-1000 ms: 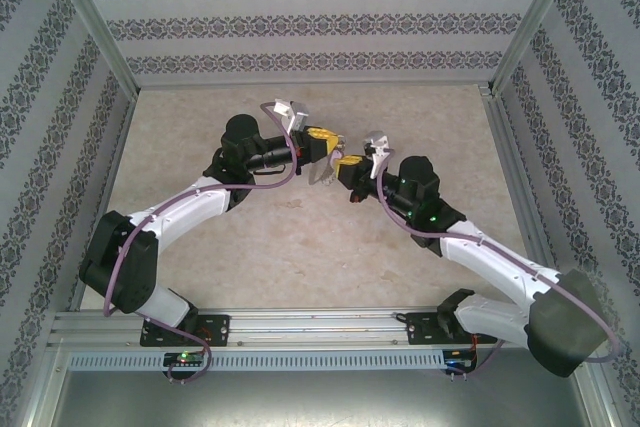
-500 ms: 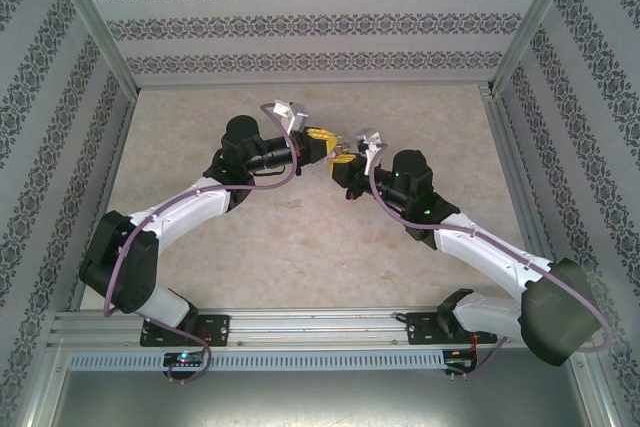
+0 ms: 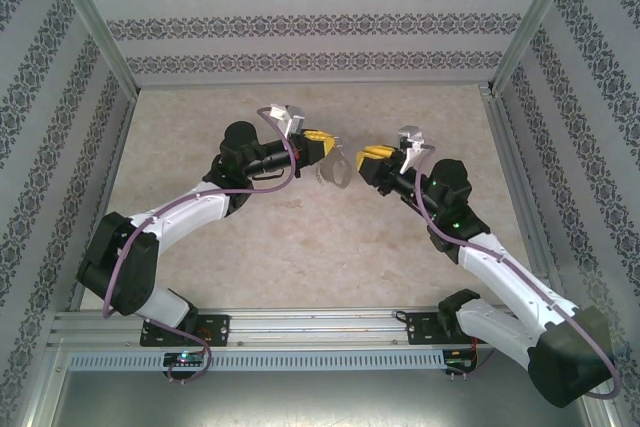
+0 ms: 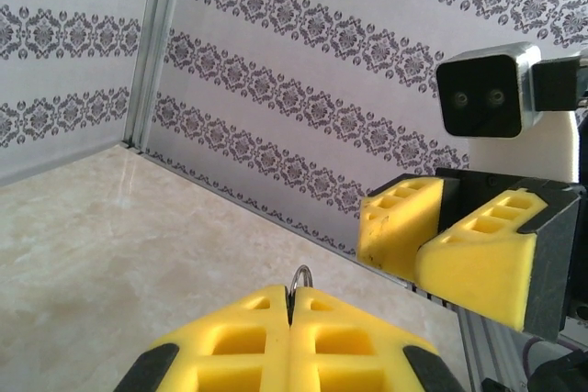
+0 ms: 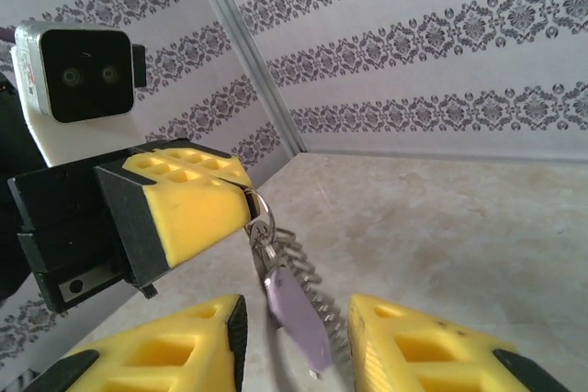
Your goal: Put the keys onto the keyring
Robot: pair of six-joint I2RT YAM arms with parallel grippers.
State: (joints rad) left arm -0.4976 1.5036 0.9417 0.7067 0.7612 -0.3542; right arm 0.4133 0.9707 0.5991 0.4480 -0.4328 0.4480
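Keyring (image 5: 259, 216) with lilac key (image 5: 299, 320) clamped by left pincer (image 4: 291, 308), clearest from right wrist; right pincer (image 5: 296, 311) apart

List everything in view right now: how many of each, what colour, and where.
small flat key: one, lilac-purple, hanging from the keyring in the air
metal oval keyring: one, grey, pinched by the left gripper above the table
fine squiggly chain: one, grey, dangling from the keyring beside the key
marbled tabletop: one, beige, beneath both arms
patterned wall panels: three, white and grey, along the table's far and side edges
left gripper: one, yellow fingers, shut on the keyring
right gripper: one, yellow fingers, open, facing the keyring, apart from it
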